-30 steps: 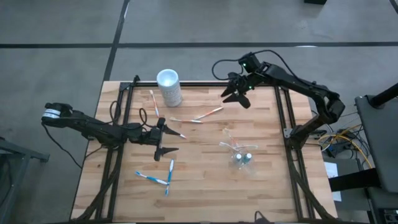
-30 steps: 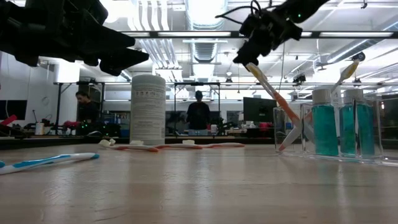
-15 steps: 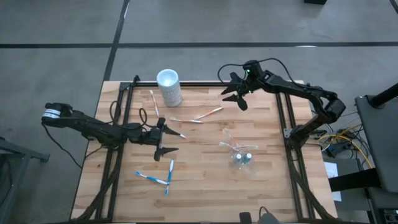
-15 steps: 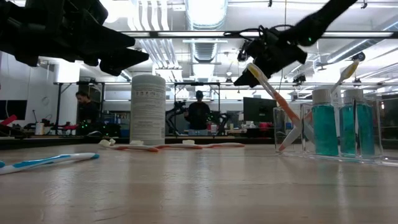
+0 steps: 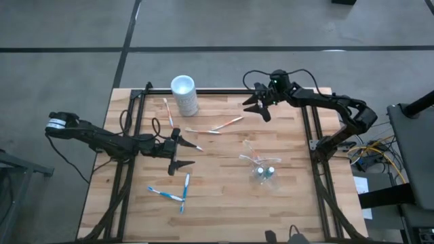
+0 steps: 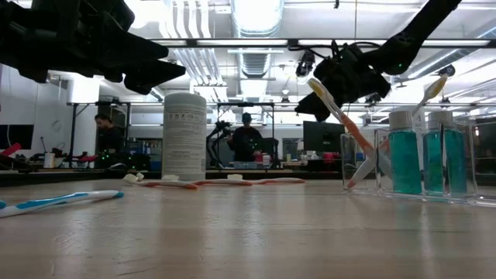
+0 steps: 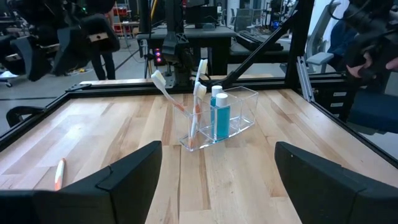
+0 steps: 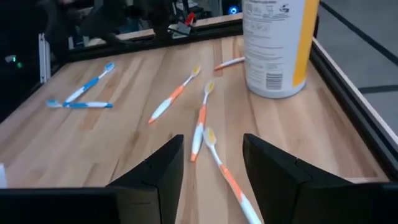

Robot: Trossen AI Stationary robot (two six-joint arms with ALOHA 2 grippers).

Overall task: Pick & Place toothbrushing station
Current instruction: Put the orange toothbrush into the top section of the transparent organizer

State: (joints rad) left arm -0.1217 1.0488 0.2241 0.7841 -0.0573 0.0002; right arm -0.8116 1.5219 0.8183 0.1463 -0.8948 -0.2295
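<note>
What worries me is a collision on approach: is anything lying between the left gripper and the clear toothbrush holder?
Nothing visible. Only bare table separates the open left gripper from the clear holder. One orange-and-white toothbrush lies close beside a finger, off the direct line.

Count of everything on the wooden table

Six thin toothbrushes lie loose. Four are orange-and-white point(image 8: 173, 94) point(image 8: 199, 122) point(image 8: 227, 176) point(image 8: 231, 62), spread ahead of the right gripper's point(image 5: 255, 108) jaws. Two are blue-and-white point(image 5: 165, 195) point(image 5: 185, 190), crossed just beside the left gripper's point(image 5: 184, 152) jaws. One clear plastic box-shaped holder point(image 7: 244, 113) stands straight ahead of the left jaws. It holds three upright toothbrushes point(image 7: 163, 88) point(image 7: 198, 93) and two teal bottles with white caps point(image 6: 403, 155) point(image 6: 438, 153). One tall opaque white cylinder container point(image 5: 184, 95) stands between the two pairs of jaws, towards the table's far edge.
</note>
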